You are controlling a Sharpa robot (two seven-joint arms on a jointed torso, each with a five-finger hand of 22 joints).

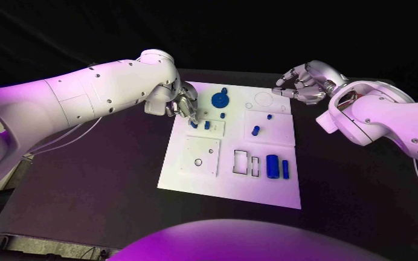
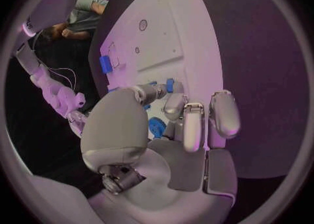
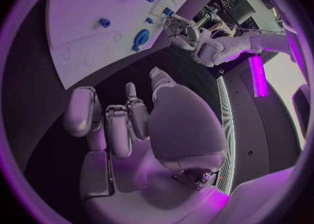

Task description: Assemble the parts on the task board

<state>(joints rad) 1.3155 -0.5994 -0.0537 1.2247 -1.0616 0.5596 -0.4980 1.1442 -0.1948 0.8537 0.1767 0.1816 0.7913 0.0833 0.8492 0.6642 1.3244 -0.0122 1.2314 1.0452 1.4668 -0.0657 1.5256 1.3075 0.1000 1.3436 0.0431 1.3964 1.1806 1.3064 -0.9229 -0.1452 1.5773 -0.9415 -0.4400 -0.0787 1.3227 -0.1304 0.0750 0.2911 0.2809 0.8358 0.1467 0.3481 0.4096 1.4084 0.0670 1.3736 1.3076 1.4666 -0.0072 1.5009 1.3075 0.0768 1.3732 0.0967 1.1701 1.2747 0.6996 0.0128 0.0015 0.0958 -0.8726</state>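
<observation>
Two silver hands work over the black worktop [image 1: 104,170], where the white task board [image 1: 231,152] lies in the middle. The left hand [image 1: 180,105] reaches down at the board's far left corner, its fingertips [image 1: 191,115] closing on a small blue part [image 1: 193,124] there; whether it truly grips that part cannot be told from these views. In the left wrist view the fingers [image 2: 196,122] curl forward over the board [image 2: 164,30], with a blue part [image 2: 170,85] just beyond the fingertips and a round blue part [image 2: 156,127] below them. The right hand [image 1: 302,86] hovers above the board's far right corner, fingers curled inward and holding nothing. Other blue parts sit on the board: a round gear-like part [image 1: 220,99] near the far edge, a short peg [image 1: 255,130] in the middle, and two cylinders lying [image 1: 273,167] side by side toward the near right.
</observation>
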